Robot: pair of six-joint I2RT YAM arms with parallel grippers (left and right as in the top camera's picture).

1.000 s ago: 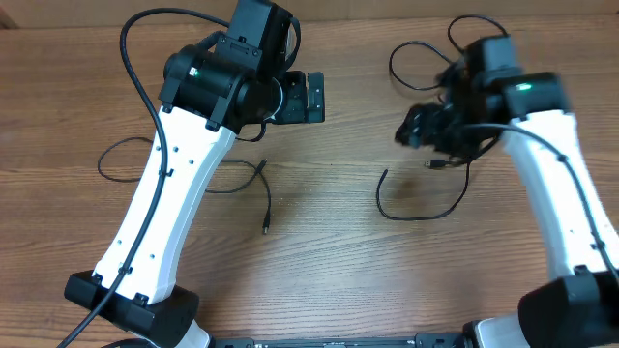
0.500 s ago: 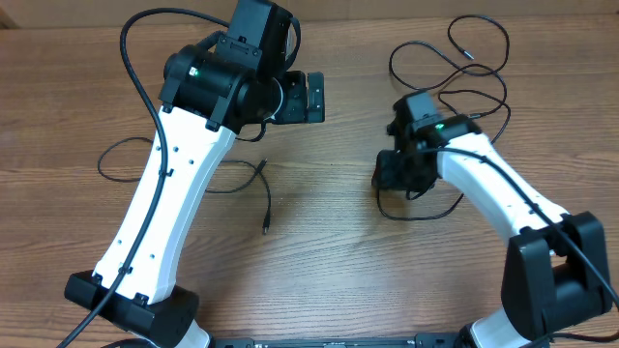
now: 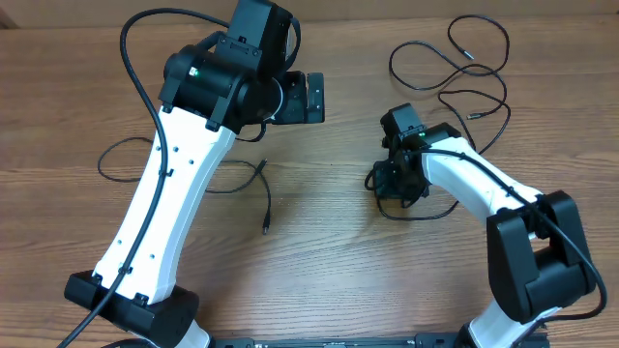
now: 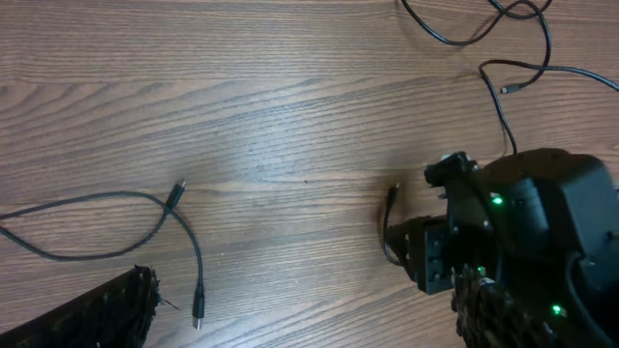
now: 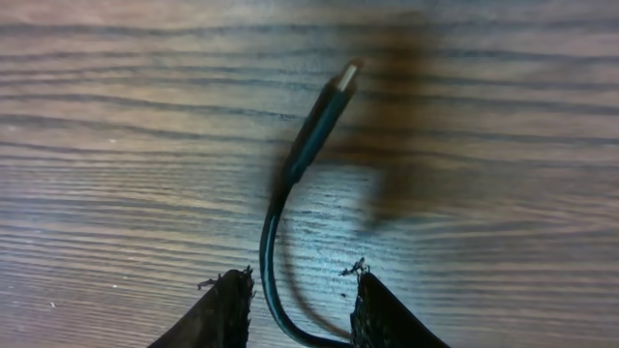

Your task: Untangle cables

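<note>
Thin black cables lie as loose strands on the wooden table. One cable (image 3: 266,224) lies at left under my left arm, and its plug ends show in the left wrist view (image 4: 184,227). Another cable loops at the back right (image 3: 392,64), with a strand curving near the table's middle (image 3: 416,217). My right gripper (image 3: 380,180) is low over that strand's end. In the right wrist view its open fingers (image 5: 300,309) straddle the cable (image 5: 314,130) without clamping it, the plug pointing away. My left gripper (image 3: 311,97) hangs high, open and empty (image 4: 300,319).
The wooden table (image 3: 319,271) fills the view. My right arm's black wrist (image 4: 522,232) shows in the left wrist view. A thicker black arm cable (image 3: 135,58) arcs beside my left arm.
My right arm has swung left and down from the back right loops to the strand end near the table's middle. My left arm has not moved.
</note>
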